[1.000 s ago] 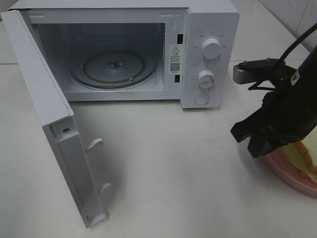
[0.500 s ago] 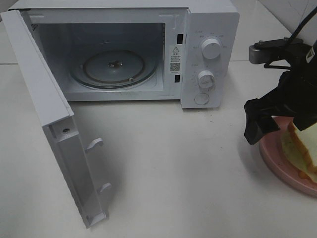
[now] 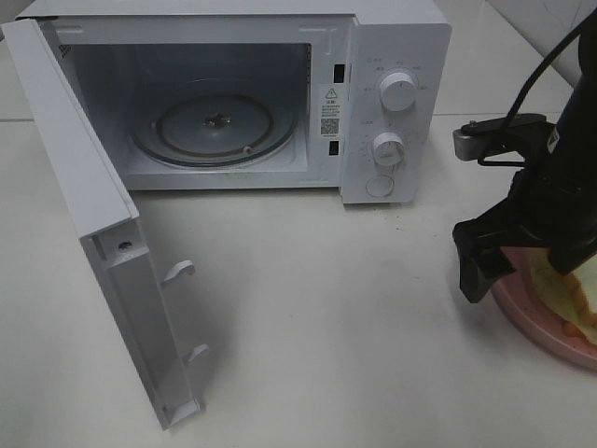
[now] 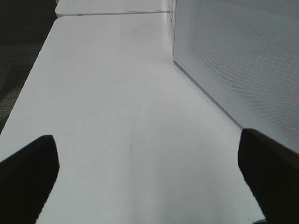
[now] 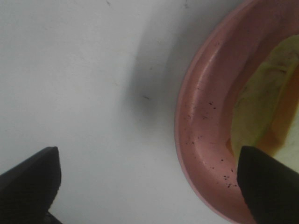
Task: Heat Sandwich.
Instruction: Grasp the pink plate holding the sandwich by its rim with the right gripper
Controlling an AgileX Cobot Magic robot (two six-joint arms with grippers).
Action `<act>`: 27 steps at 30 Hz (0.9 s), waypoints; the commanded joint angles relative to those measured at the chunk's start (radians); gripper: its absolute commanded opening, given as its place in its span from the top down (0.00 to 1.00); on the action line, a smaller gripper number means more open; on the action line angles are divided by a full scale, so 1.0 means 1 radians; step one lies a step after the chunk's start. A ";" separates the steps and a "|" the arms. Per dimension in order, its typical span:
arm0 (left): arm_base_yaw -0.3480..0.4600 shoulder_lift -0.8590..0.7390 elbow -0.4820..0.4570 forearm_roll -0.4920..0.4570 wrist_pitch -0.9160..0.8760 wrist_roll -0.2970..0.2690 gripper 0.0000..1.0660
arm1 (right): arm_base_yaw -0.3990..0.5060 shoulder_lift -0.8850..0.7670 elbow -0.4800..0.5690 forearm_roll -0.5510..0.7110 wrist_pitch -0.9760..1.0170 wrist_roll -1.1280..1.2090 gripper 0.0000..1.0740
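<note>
The sandwich (image 3: 571, 297), white bread with pale filling, lies on a round pink plate (image 3: 528, 319) at the right edge of the table, partly hidden by my right arm. My right gripper (image 3: 508, 252) hangs open just over the plate's left rim. In the right wrist view the plate rim (image 5: 198, 140) and a bit of the sandwich (image 5: 259, 100) lie between the spread fingers (image 5: 30, 179) of the right gripper (image 5: 149, 186), which hold nothing. My left gripper (image 4: 149, 182) is open over bare table and does not show in the exterior high view.
A white microwave (image 3: 396, 56) stands at the back with its door (image 3: 84, 205) swung open toward the front left. Its glass turntable (image 3: 213, 126) has nothing on it. In the left wrist view the microwave's open door rises close by.
My right gripper has opened wide; it rose and shifted right, then came down again at the plate's left rim. The left gripper has not moved.
</note>
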 commanded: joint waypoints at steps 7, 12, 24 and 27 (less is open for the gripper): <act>0.002 -0.027 0.005 -0.010 -0.017 -0.003 0.03 | -0.012 0.078 -0.003 -0.048 -0.053 0.008 0.11; 0.002 -0.027 0.005 -0.010 -0.017 -0.003 0.03 | -0.033 0.121 -0.003 -0.078 -0.093 0.042 0.11; 0.002 -0.027 0.005 -0.010 -0.017 -0.003 0.03 | -0.040 0.237 -0.003 -0.079 -0.181 0.042 0.14; 0.002 -0.027 0.005 -0.010 -0.017 -0.003 0.03 | -0.040 0.264 -0.003 -0.079 -0.190 0.042 0.15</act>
